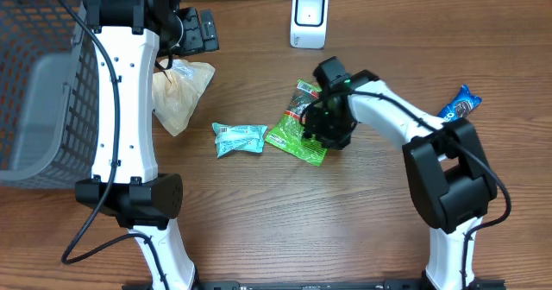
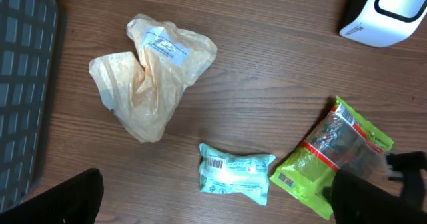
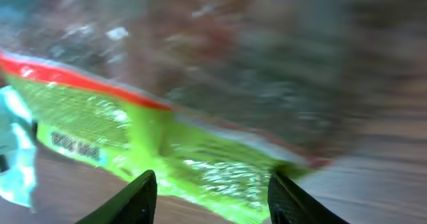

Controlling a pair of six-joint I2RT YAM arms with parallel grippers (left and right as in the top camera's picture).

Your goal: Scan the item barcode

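Note:
A green snack packet [image 1: 296, 130] with a red stripe lies flat on the table, right of centre. Its barcode [image 2: 287, 179] sits on the lower left corner. My right gripper [image 1: 326, 126] is down at the packet's right end. Seen close in the right wrist view, the gripper [image 3: 210, 197] is open, its two dark fingers [image 3: 130, 201] apart with the packet's green edge [image 3: 200, 164] between them. The white scanner [image 1: 309, 18] stands at the back. My left gripper [image 1: 194, 31] hangs high at the back left, and in its own view that gripper [image 2: 217, 204] is wide open and empty.
A teal packet [image 1: 240, 139] lies just left of the green one. A crumpled tan bag [image 1: 179, 91] sits behind it. A grey wire basket [image 1: 43, 83] fills the left edge. A blue packet [image 1: 459, 104] lies at the far right.

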